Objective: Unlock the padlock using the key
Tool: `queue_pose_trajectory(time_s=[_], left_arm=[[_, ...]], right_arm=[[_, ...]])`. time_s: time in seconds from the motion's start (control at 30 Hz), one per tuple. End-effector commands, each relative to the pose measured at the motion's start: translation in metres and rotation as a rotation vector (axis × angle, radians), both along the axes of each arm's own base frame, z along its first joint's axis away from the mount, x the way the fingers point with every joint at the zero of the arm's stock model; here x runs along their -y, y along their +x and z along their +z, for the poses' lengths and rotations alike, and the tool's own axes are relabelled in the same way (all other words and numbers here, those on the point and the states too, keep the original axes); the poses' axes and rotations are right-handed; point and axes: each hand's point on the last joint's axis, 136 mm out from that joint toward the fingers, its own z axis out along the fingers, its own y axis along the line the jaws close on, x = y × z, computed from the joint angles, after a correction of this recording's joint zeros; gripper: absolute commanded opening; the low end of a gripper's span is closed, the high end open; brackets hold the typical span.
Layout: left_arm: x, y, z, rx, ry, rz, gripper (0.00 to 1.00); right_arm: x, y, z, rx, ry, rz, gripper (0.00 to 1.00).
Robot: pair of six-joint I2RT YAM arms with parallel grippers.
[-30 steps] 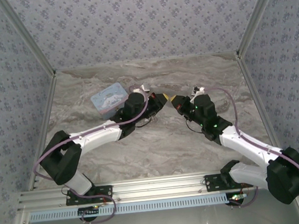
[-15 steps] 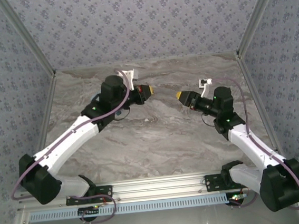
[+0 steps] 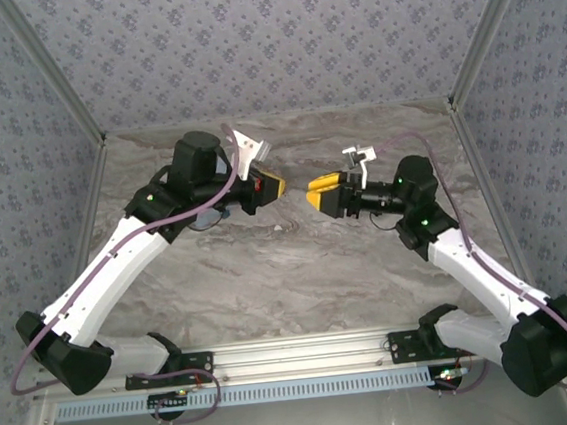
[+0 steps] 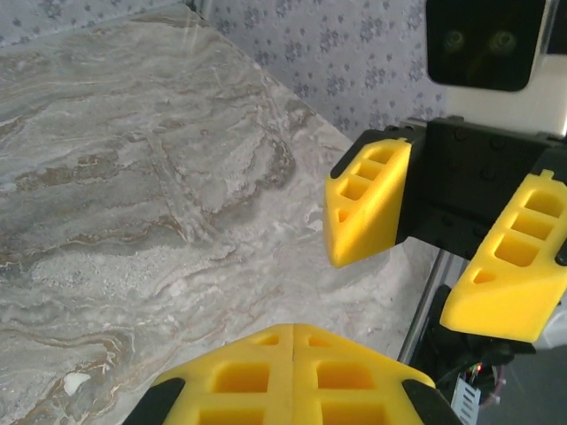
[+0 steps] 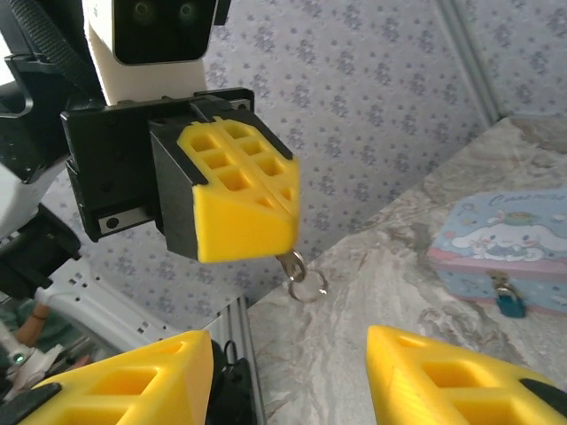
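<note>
The tiny teal-blue padlock (image 5: 508, 302) with its thin silvery shackle is hanging from the clasp on the front of a pale blue, cartoon-printed tin box (image 5: 496, 243). The box is sitting on the grey marble-patterned tabletop (image 4: 133, 177), at the right edge of the right wrist view. The shackle is too small to tell whether it is closed.

The small silvery key (image 5: 299, 279), on a wire ring, is dangling from under the tips of the left gripper (image 5: 246, 232). It is hanging above the table, well apart from the padlock. The left gripper's yellow, waffle-patterned fingers are pressing flat together and pinching the top of the key between them.

The right gripper (image 3: 314, 193) is facing the left one tip to tip, near but not touching. Its two yellow fingers (image 4: 368, 205) are standing apart with nothing between them.

Both arms are reaching in over the middle of the table, and blue-grey flower-patterned walls (image 3: 267, 43) are enclosing it on three sides.
</note>
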Motion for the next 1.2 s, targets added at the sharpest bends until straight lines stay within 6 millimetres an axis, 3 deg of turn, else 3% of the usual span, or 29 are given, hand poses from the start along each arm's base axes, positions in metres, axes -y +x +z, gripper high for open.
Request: queue_pose_trajectory(time_s=[0.0,0.3,0.83,1.17], left_arm=[[-0.001,-0.013,0.016,0.038,-0.012,-0.071,0.00],[0.000,-0.014,0.016,0.035,-0.015,-0.081,0.00],[0.002,-0.016,0.016,0.029,-0.014,-0.104,0.00],[0.000,-0.020,0.016,0.034,0.005,-0.122,0.00]], right_arm=[[-0.012,-0.006,0.010,0.066,-0.009,0.061,0.48],[-0.034,-0.007,0.007,0.057,-0.037,0.133,0.42],[-0.046,-0.007,0.000,0.041,-0.066,0.168,0.31],[-0.046,-0.006,-0.002,0.037,-0.081,0.164,0.11]])
